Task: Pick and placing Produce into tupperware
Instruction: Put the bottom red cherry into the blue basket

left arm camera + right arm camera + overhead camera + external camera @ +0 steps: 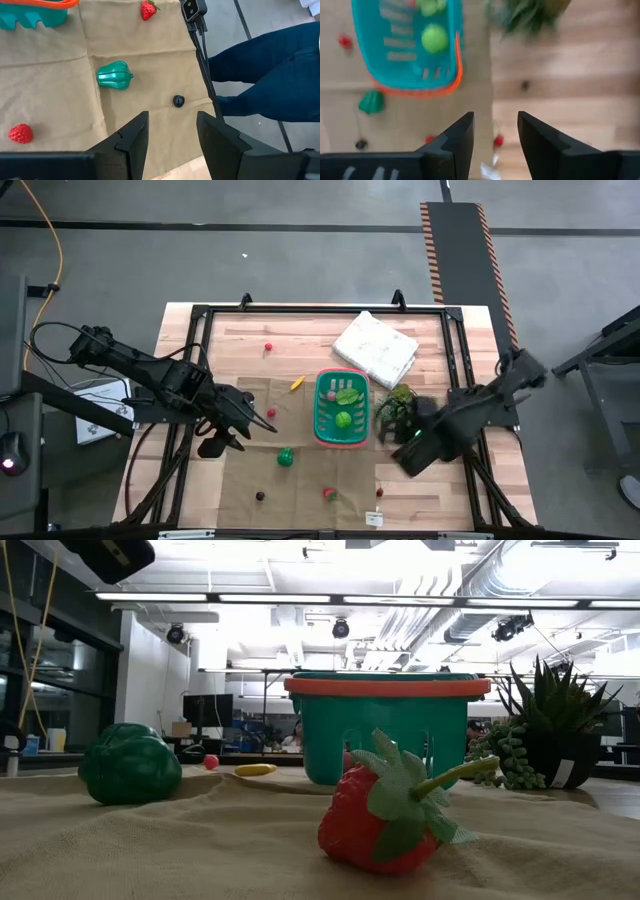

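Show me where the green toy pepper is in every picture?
High view: the green pepper lies on the tan cloth, just outside the teal basket, near its front left corner.
Low view: the pepper sits at the left, left of the basket.
Left wrist view: it lies mid-frame on the cloth.
Right wrist view: it sits beside the basket's orange rim.
Shared landmark: the teal basket.

In the right wrist view the spiky plant [527, 12] was blurred and cut off by the edge, and the small dark spot [524, 85] on the tabletop [580, 75] was too small to identify. In the left wrist view the basket [30, 15] showed only a corner.
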